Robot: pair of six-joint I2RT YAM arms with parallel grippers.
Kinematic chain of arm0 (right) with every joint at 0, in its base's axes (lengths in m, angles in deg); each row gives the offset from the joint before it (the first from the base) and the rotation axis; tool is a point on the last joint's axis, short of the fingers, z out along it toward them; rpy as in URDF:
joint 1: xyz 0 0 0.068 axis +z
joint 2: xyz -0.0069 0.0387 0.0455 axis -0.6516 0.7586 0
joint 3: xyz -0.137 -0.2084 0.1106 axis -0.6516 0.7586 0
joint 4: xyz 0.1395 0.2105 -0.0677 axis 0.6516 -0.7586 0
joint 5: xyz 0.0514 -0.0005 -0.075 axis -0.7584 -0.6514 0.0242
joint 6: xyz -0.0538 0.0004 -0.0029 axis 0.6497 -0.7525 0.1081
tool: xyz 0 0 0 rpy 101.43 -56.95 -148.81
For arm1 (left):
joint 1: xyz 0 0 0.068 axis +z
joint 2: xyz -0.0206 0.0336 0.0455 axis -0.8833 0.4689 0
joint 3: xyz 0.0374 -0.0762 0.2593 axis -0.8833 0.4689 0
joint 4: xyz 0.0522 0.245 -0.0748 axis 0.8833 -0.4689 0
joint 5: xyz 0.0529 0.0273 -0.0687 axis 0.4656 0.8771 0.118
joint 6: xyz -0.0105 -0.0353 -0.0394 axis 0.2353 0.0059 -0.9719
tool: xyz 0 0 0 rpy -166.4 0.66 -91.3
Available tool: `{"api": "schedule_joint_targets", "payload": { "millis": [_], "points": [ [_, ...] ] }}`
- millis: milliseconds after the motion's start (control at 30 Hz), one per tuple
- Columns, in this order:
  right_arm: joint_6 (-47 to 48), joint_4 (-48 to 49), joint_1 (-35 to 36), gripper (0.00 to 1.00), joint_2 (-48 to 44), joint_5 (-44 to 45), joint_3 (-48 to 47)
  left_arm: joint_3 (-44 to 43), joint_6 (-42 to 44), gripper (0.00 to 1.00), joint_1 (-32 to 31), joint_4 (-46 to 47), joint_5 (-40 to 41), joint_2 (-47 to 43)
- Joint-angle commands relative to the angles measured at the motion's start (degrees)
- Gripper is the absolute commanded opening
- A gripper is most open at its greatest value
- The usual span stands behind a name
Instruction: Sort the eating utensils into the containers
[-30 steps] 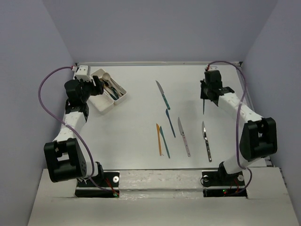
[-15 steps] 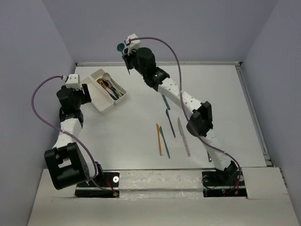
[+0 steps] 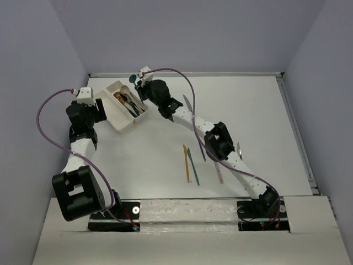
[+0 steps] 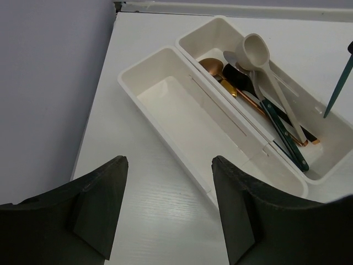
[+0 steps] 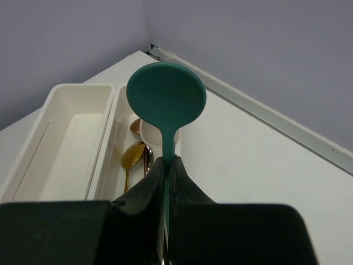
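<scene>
— What had changed in that half second?

— The right hand (image 5: 167, 163) had dropped and slid toward the trays. It was clenched on the teal spoon (image 5: 165, 96), bowl up, handle hanging down.

— Why upright?

— Probably to lower it handle-first into the spoon-filled tray (image 4: 218, 25) just below. The bare tray (image 4: 165, 96) lay beyond that. The left hand (image 4: 168, 190), fingers spread, hovered beside them, holding nothing.

Right claw (image 3: 143, 84) above white trays (image 3: 116, 117), teal spoon (image 3: 132, 78) in grip
</scene>
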Motion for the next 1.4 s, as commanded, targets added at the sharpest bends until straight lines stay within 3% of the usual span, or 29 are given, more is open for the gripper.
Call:
{"api": "schedule_joint_targets", "payload": {
  "millis": [0,400,467,533,600,733,833,1067,1167,1233,1267,1367],
  "points": [
    [-1.1,3.5,1.8,0.00,1.0,-0.9,-4.0,0.7,0.4,0.74,0.1,3.0,-1.1,0.2],
    [-4.6,-4.9,2.9,0.00,2.0,0.9,-1.3,0.6,0.3,0.74,0.1,3.2,-1.4,0.8],
    [-4.1,-5.2,2.9,0.12,2.0,1.4,-0.8,0.7,0.3,0.74,0.1,3.1,-1.5,0.8],
    [-3.6,-5.5,3.4,0.37,2.1,1.9,-0.6,0.7,0.3,0.74,0.1,3.1,-1.6,0.5],
    [-2.8,-5.8,3.4,0.49,2.0,1.3,-1.0,0.8,0.2,0.74,0.1,3.2,-1.7,0.5],
    [-0.3,-6.2,3.9,0.60,0.4,1.3,-0.9,0.9,0.2,0.74,0.1,3.2,-1.8,0.8],
    [2.5,-6.8,3.9,0.61,-2.1,1.6,0.4,0.9,0.1,0.74,0.1,3.2,-2.1,1.0],
    [2.9,-9.8,3.9,0.57,-21.2,4.3,14.7,1.1,0.3,0.74,0.1,3.2,-2.3,0.9],
    [0.4,-19.3,1.7,0.58,-31.6,8.1,21.0,1.0,0.7,0.74,0.1,2.6,-2.7,0.6],
    [-6.2,-31.5,-1.6,0.61,-38.8,5.1,24.1,0.9,1.2,0.74,0.1,2.1,-3.5,0.5],
    [-8.5,-39.6,-6.1,0.64,-41.2,3.6,28.8,0.7,1.4,0.74,0.1,1.6,-3.9,0.4],
    [-19.2,-47.6,-14.6,0.72,-53.2,4.1,47.8,0.5,2.0,0.74,0.1,0.8,-4.9,0.0]
  ]
}}
